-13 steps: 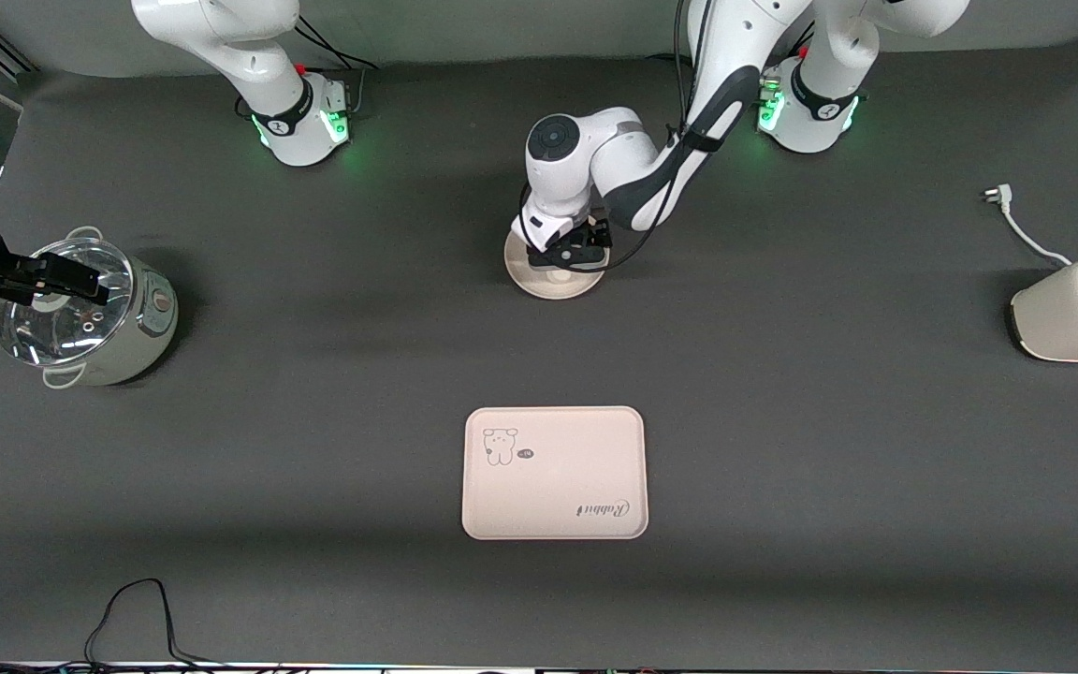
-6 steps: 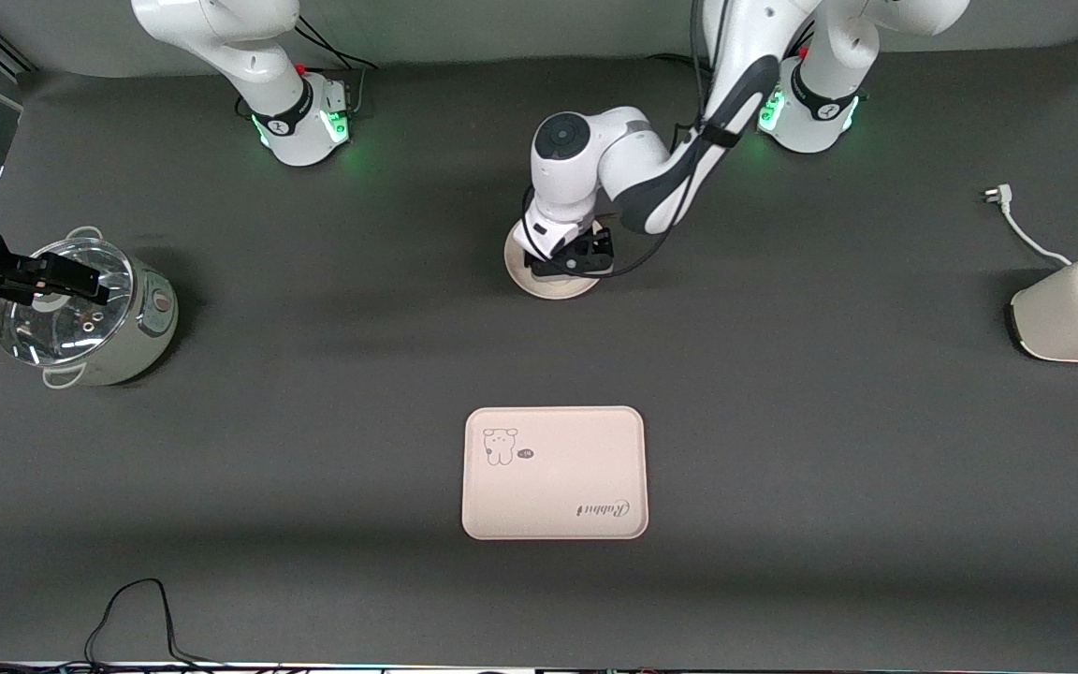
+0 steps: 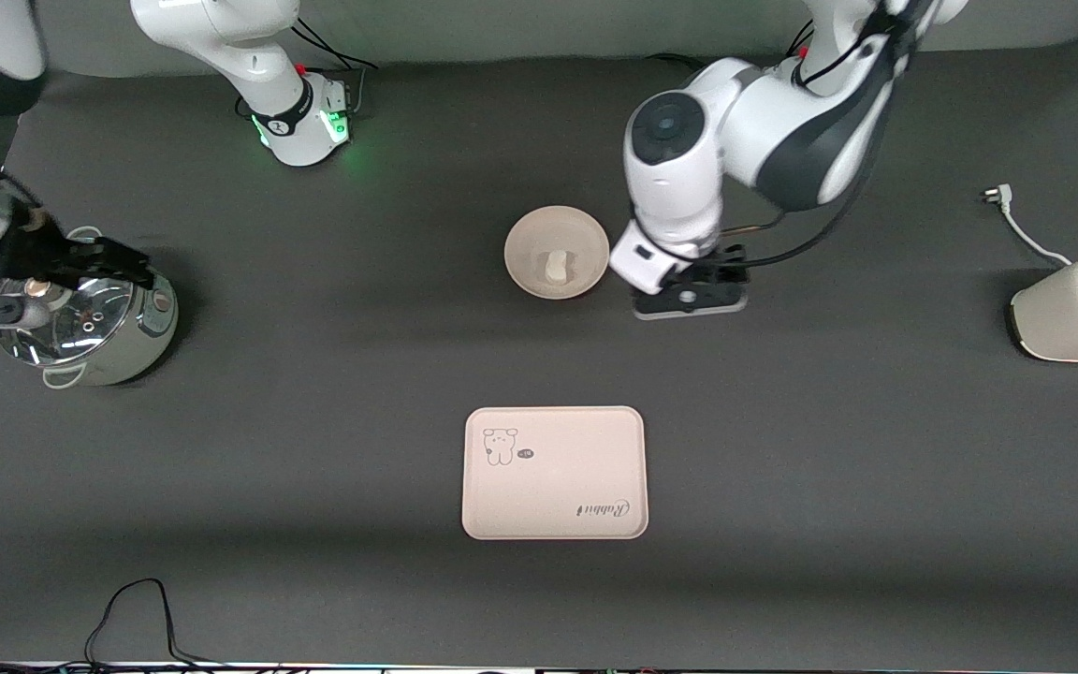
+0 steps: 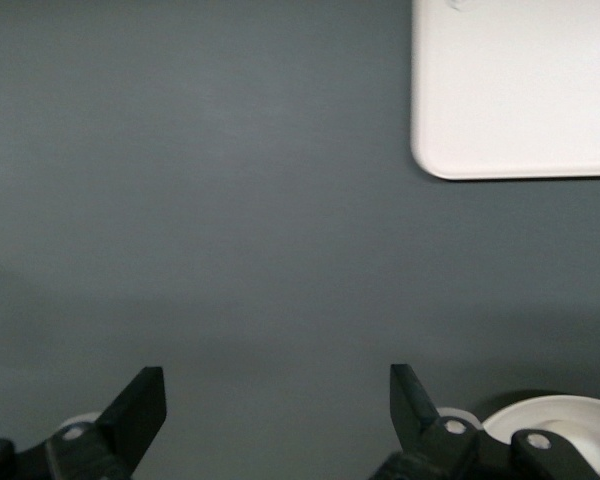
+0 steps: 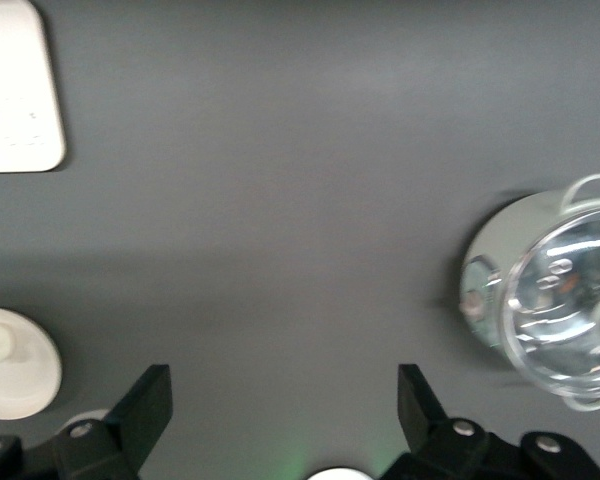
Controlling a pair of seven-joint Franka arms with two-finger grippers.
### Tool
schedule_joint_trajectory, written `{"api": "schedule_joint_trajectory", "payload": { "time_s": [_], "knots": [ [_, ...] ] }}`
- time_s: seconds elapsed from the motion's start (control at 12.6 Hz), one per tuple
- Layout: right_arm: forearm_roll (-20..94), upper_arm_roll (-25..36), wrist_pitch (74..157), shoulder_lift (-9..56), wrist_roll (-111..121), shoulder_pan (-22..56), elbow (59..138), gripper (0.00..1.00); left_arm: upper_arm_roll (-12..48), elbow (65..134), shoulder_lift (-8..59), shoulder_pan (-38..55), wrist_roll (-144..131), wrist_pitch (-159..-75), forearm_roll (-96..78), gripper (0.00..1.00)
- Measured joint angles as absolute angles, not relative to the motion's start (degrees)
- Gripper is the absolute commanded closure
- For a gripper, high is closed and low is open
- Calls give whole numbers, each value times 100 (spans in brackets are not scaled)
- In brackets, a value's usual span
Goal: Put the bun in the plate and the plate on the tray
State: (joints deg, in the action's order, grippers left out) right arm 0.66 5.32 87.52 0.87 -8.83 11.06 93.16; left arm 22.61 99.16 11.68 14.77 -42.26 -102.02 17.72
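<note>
Bun lies in the middle of the plate, both on the dark table. The plate sits on the table itself, well apart from the tray and farther from the front camera than the tray. The tray is nearer the camera, in line with the plate, rabbit drawing and "Rabbit" script on it, nothing on top.

Left claw hangs up in the air just beside the plate, toward the left arm's end of the table, over bare table. Its fingers are spread wide with nothing between them; left wrist view shows a corner of the tray and a bit of the plate rim.

Right claw is high over bare table beside the pot, which stands well apart from the plate toward the right arm's end of the table. Its fingers are spread apart, nothing gripped. Right wrist view shows the pot's glass lid, the plate with bun off to one edge, and a tray corner.

Toaster stands well apart from the plate at the left arm's end of the table, its cord and plug lying beside it.
</note>
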Motion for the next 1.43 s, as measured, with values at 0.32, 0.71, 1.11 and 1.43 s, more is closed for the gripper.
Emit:
{"api": "schedule_joint_trajectory", "payload": {
  "time_s": [0.32,0.71,1.11,1.43],
  "knots": [
    [470,456,8889,-97,-3125,2885,9587,0,2231,9559,611,-108,-2479,-9739,516,0],
    [520,420,9837,49,-5238,5116,9920,0,2216,9770,332,-1449,-1657,-9707,-165,0],
    [520,475,10350,139,-5458,5591,10353,0,2206,10113,70,-1456,-1602,-9732,20,0],
    [962,505,12488,-107,-5079,5589,12102,0,2001,10128,64,-1591,-1142,-9479,67,0]
  ]
}}
